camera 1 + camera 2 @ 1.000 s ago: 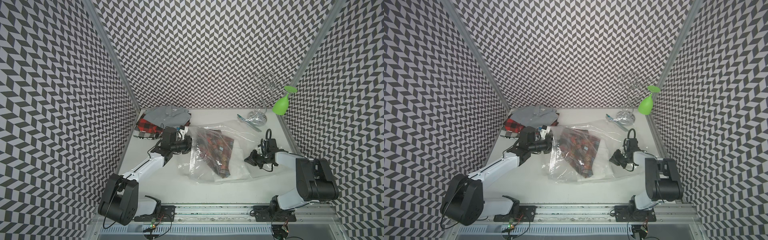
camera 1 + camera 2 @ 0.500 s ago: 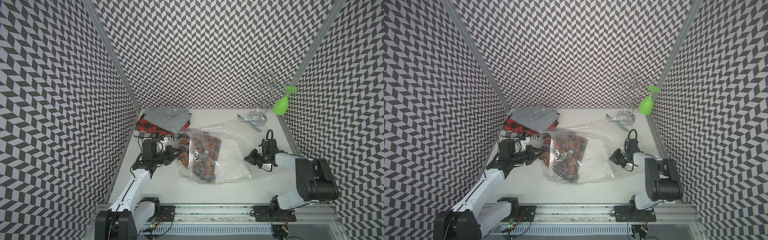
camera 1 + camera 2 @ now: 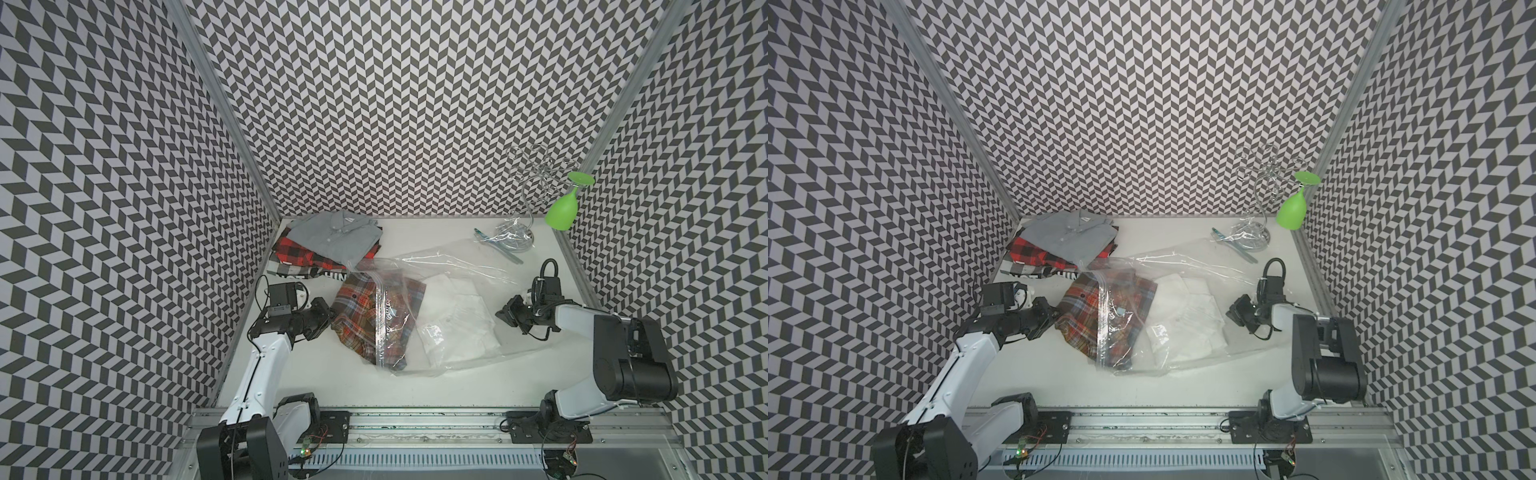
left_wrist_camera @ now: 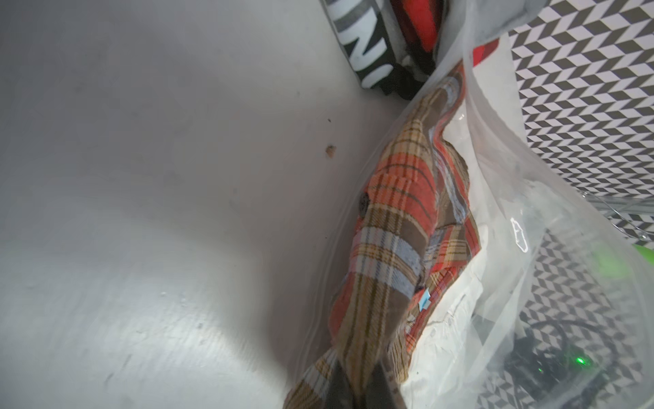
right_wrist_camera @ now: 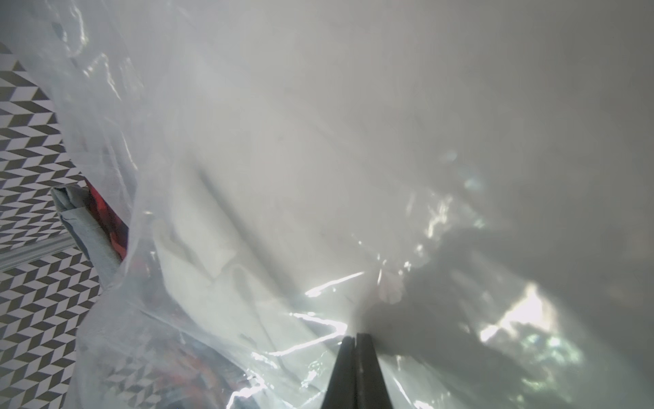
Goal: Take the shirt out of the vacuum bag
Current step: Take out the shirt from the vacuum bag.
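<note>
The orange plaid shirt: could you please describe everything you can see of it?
The orange plaid shirt is soft woven cloth, checked orange, brown, blue and white, with a small dark button showing. It lies crumpled on the white table, at the mouth end of the vacuum bag, with clear plastic draped over much of it. The left hand is shut on its edge. A white garment lies beside it inside the bag.

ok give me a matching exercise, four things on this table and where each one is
Things:
1 plaid shirt
2 white shirt
3 grey shirt
4 green glass

Places:
a hanging upside down at the back right
b halfway out of the vacuum bag
c wholly inside the vacuum bag
d on top of the clothes pile at the back left

Pairs: 1-b, 2-c, 3-d, 4-a
</note>
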You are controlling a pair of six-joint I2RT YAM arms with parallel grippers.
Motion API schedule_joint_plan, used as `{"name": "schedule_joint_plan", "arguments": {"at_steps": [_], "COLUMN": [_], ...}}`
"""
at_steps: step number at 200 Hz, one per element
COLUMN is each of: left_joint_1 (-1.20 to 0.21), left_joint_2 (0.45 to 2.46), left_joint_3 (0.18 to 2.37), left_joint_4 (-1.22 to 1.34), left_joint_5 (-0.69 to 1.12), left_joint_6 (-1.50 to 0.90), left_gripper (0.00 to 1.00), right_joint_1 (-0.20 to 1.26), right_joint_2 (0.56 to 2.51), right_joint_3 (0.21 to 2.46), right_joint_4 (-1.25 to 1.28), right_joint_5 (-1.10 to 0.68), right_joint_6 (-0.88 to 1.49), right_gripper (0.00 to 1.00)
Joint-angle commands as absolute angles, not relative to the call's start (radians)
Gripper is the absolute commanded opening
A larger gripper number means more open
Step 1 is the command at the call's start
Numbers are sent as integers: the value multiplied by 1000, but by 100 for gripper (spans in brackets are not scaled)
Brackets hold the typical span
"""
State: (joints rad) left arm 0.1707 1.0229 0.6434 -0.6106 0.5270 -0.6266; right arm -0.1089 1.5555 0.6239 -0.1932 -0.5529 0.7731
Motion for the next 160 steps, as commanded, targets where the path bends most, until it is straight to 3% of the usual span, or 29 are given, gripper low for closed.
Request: {"name": "schedule_joint_plan", "arguments": {"at_steps": [1, 65, 81, 95, 136, 160], "left_joint_1": [182, 175, 174, 171, 86, 17], "left_joint_2": [1019, 978, 979, 1006, 1174, 1403], "left_joint_3": [651, 614, 726, 848, 1083, 1152], "left_joint_4": [-698, -766, -821, -881, -820, -833], "left_joint_5": [441, 495, 442, 393, 330, 341], "left_joint_6": [-597, -676, -663, -634, -526, -405], "left_gripper": [0, 0, 44, 63, 71, 67], "right_joint_1": [-127, -159, -160, -159, -158, -158], "right_joint_2": [1598, 1609, 1615, 1619, 1636, 1622], "right_joint_3": [617, 656, 663, 665, 673, 704], "right_joint_4": [-206, -214, -216, -210, -204, -230], "right_joint_5": [-482, -517, -529, -537, -557, -556], "right_joint_6": [802, 793, 784, 780, 764, 737], "right_gripper": [0, 0, 0, 0, 0, 0]}}
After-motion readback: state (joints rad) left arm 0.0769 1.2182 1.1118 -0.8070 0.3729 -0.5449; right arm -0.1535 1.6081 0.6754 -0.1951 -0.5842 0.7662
